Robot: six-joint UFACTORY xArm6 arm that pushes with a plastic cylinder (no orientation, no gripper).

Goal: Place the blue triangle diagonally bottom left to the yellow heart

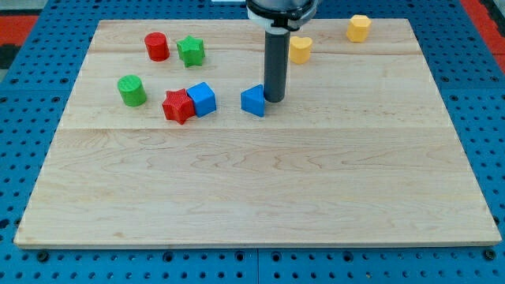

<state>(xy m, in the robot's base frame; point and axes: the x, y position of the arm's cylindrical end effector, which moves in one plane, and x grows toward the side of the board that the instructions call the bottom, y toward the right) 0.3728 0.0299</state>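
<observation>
The blue triangle [252, 101] lies on the wooden board a little above the middle. The yellow heart [300, 49] lies near the view's top, up and to the right of the triangle. My tip [274, 99] stands on the board right against the triangle's right side, below and left of the heart. The dark rod rises from it and partly covers the heart's left edge.
A blue cube [201, 99] touches a red star [178, 106] left of the triangle. A green cylinder [132, 90], a red cylinder [157, 46] and a green star [190, 50] lie at upper left. A yellow hexagon-like block [358, 28] sits at top right.
</observation>
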